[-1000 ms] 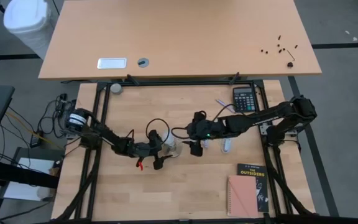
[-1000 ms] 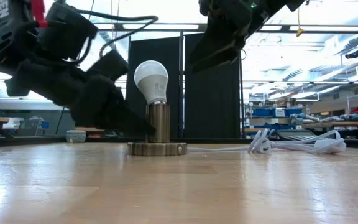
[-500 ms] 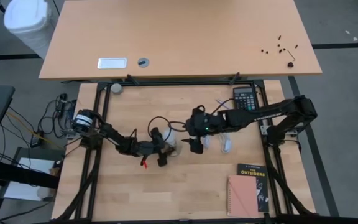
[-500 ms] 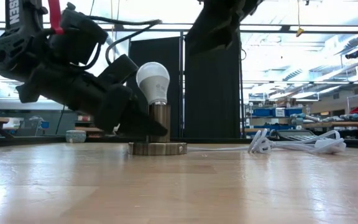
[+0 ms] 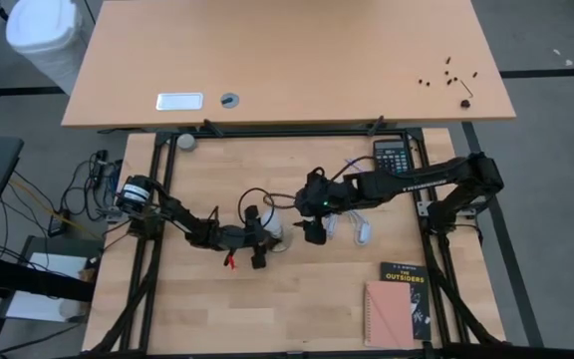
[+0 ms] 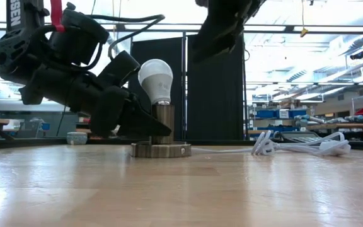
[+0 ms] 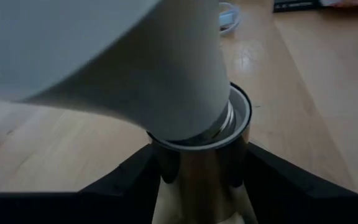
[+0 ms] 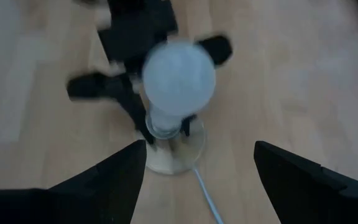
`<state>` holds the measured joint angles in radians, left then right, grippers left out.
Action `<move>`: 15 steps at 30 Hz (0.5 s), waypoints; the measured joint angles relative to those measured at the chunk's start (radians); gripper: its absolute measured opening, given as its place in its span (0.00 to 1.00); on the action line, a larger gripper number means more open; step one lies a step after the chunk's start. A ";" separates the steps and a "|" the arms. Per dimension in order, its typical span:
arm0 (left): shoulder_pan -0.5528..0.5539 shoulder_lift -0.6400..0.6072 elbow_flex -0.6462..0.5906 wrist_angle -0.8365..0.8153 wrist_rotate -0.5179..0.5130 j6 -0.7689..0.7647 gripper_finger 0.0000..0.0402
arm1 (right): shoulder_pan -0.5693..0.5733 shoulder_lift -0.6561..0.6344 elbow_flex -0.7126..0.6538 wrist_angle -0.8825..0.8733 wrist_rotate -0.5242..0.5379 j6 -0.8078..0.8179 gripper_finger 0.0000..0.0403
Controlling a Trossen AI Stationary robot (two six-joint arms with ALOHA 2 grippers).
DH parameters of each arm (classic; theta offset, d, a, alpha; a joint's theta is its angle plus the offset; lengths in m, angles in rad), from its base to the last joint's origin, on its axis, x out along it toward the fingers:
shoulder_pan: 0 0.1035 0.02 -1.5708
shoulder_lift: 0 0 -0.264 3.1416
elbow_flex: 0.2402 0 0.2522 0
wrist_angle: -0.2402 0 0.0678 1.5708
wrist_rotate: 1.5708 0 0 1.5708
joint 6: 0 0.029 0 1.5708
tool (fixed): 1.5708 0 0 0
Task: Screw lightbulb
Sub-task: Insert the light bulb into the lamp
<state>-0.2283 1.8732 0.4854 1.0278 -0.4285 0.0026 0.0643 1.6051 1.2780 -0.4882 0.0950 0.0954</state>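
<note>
1. The lightbulb [image 5: 275, 231] stands upright with its base down in the metal socket [image 6: 162, 123]. The socket is a short post on a round foot, near the middle of the table [image 5: 297, 299].
2. The left hand [image 5: 258, 241] reaches in from 9 o'clock of the bulb in the high view, low beside the socket post and under the bulb's swell. The left wrist view shows dark parts of it tight against both sides of the post. I cannot tell whether it is clamped there or only close.
3. The right hand [image 5: 312, 234] is released. Its fingers [image 8: 122, 177] are spread wide and hold nothing. It hangs above the table at 3 o'clock of the bulb, and in the low view it sits higher than the bulb's crown.
4. A white cord [image 6: 295, 146] runs from the socket's foot toward 3 o'clock and lies bunched in loops under the right arm.
5. A calculator [image 5: 393, 158] lies at about 2 o'clock of the bulb, near the table's far edge.
6. At 4 to 5 o'clock, well apart from the bulb, a dark book [image 5: 407, 281] lies touching a pink notebook [image 5: 387, 314].
7. The table is pale wood in a black frame. A second table [image 5: 287, 55] with a plain tan top adjoins it at 12 o'clock and carries small dark screws [image 5: 448, 72].
8. A white bin [image 5: 43, 35] stands on the grey floor at 10 o'clock.
9. Beyond the table, the low view shows dark panels and a bright workshop with shelving.
</note>
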 joint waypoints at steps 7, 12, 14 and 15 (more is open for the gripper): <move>0.000 0.000 0.000 0.006 0.095 0.061 0.52 | 0.024 0.156 0.175 -0.169 -0.044 -0.115 0.76; 0.000 -0.001 0.001 0.009 0.180 0.100 0.52 | 0.026 0.249 0.310 -0.304 -0.046 -0.222 0.76; 0.001 -0.001 0.001 0.009 0.206 0.110 0.52 | 0.027 0.286 0.362 -0.370 -0.056 -0.259 0.76; 0.002 -0.001 0.001 0.009 0.214 0.117 0.52 | 0.027 0.305 0.389 -0.387 -0.067 -0.277 0.76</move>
<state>-0.2268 1.8725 0.4862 1.0366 -0.2141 0.1200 0.0914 1.9106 1.6673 -0.8750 0.0279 -0.1820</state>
